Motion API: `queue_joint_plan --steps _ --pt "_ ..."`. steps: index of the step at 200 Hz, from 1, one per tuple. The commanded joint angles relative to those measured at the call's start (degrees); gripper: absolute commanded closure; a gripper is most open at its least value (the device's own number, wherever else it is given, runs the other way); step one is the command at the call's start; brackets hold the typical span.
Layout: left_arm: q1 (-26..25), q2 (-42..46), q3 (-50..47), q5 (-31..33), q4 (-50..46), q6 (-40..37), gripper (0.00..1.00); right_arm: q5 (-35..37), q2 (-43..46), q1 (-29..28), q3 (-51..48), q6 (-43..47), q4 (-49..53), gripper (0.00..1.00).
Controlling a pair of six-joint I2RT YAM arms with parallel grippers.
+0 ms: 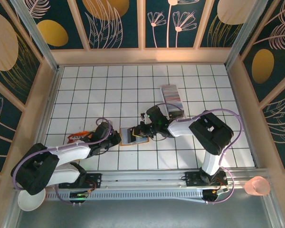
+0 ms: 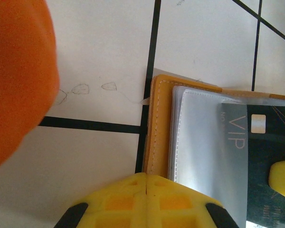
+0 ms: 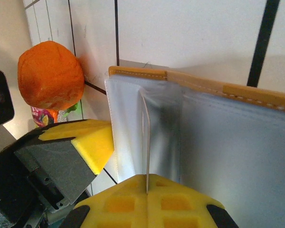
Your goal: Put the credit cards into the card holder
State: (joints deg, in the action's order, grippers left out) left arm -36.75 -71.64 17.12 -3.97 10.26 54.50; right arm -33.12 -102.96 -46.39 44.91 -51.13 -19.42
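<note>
From above: small tan leather card holder (image 1: pixel 131 137) lying open on white tiled table (image 1: pixel 85 85), between left gripper (image 1: pixel 115 139) and right gripper (image 1: pixel 141 130); row of grey and pinkish credit cards (image 1: pixel 172 94) well behind.

Left wrist: yellow fingers (image 2: pixel 118 199) pressed together at holder's tan edge, grip unclear; grey VIP card (image 2: pixel 235 137) over clear sleeve (image 2: pixel 199 142).

Right wrist: fingers clamped on that card, seen edge-on.

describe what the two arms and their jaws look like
The left arm and right arm have white links, bulky black joints and a looping lilac cable each. Their jaws are yellow, with a waffle-grid face, on black mounts.
</note>
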Motion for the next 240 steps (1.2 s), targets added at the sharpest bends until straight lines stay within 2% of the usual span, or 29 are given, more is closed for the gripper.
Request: queue_joint_plan --steps 1,40,67,81,104,147,179,213,240 --pt "-0.3 -0.8 -1.1 -0.7 -0.7 -0.2 0.96 -2.7 -1.9 -2.2 2.1 0.9 1.4 1.00" --pt "-0.4 -0.2 -1.3 -0.6 -0.7 -0.1 0.96 -0.8 -3.4 -2.9 3.4 -1.0 -1.0 0.99" --pt "-0.4 0.1 -1.6 -0.7 -0.9 -0.1 0.96 1.3 -3.3 -3.3 5.1 0.1 2.3 0.86" --pt "-0.3 0.4 -1.8 -0.7 -0.9 -0.1 0.96 5.2 -2.0 -3.3 6.2 2.4 7.5 0.75" --pt "-0.3 1.1 -1.8 -0.5 -1.2 -0.2 0.96 11.8 0.3 -3.4 7.2 5.3 14.2 0.65" --pt "-0.4 1.2 -1.6 -0.6 -1.6 -0.3 0.96 16.2 1.8 -3.7 8.1 7.8 21.0 0.64" --pt "-0.4 0.7 -1.5 -0.8 -1.1 -0.3 0.96 15.5 0.7 -4.3 9.5 8.0 20.6 0.68" --pt "-0.3 0.4 -1.6 -1.0 -0.7 -0.3 0.97 15.1 -2.5 -5.7 12.1 8.2 21.0 0.78" --pt "-0.3 0.5 -1.7 -1.0 -0.9 -0.4 0.97 16.1 -4.3 -6.4 14.5 8.7 23.0 0.77"
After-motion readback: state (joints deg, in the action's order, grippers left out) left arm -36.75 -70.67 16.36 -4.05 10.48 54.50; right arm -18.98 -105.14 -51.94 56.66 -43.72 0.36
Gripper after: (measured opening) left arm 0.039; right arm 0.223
